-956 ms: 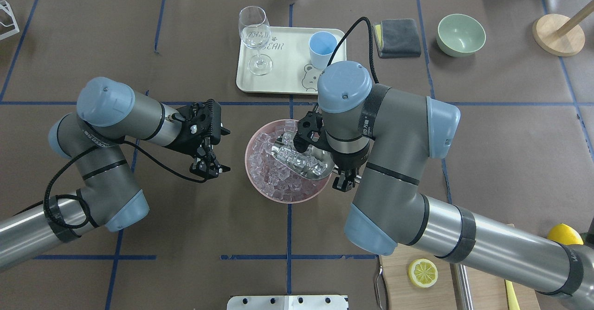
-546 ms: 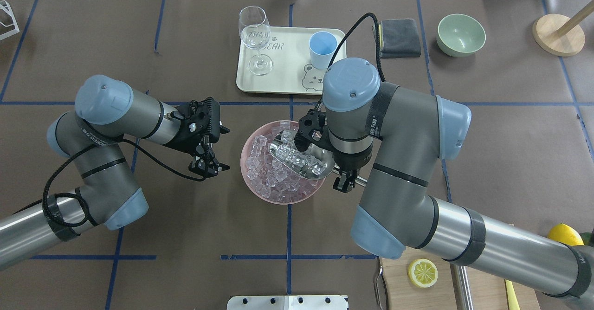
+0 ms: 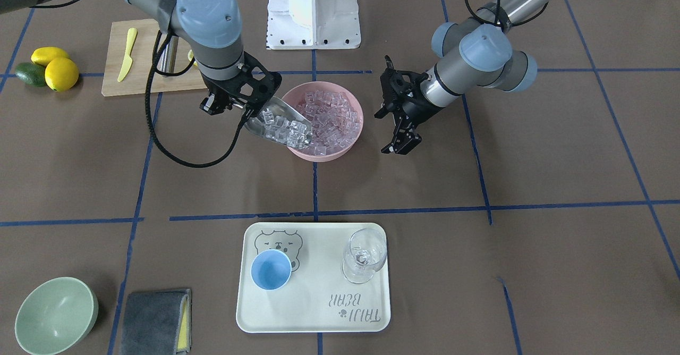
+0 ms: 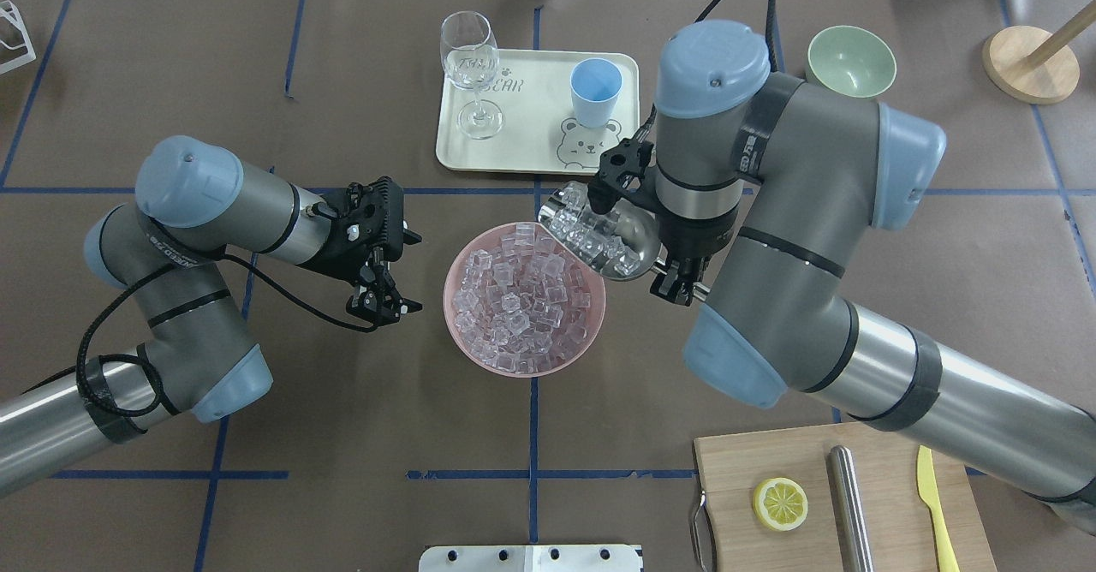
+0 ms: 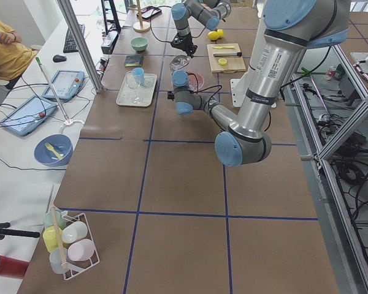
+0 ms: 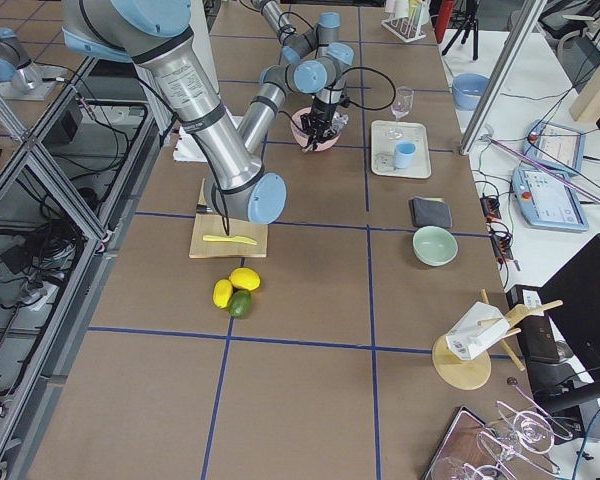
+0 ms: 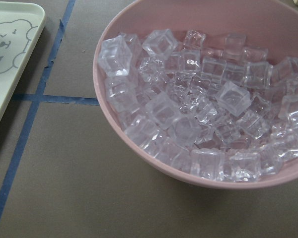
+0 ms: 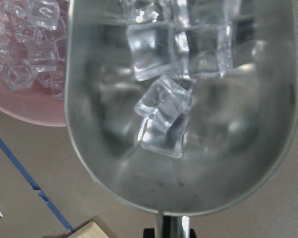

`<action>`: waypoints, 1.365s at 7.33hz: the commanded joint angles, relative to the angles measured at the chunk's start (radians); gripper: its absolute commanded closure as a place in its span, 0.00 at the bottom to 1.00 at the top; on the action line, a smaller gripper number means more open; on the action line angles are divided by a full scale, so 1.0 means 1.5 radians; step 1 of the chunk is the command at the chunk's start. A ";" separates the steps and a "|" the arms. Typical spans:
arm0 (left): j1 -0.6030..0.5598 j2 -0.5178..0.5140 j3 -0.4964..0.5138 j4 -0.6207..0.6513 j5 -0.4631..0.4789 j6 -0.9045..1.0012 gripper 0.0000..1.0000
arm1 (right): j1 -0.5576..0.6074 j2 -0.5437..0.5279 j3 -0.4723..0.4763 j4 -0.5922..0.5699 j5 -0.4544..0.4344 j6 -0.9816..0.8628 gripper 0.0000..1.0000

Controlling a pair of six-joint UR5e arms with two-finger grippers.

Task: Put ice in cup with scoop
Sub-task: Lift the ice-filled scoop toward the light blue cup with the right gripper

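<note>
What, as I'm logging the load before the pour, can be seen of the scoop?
The scoop is shiny stainless steel, with a rounded trough-shaped bowl and a short straight handle. The right gripper is shut on the handle and holds the scoop in the air. Its mouth hangs over the rim of the pink bowl on the side towards the tray. Clear ice cubes lie heaped towards the mouth, and the handle end is mostly bare metal.
</note>
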 commanded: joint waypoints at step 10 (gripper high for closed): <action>-0.008 0.001 -0.009 0.001 0.001 -0.001 0.00 | 0.145 0.265 -0.451 -0.035 0.010 -0.047 1.00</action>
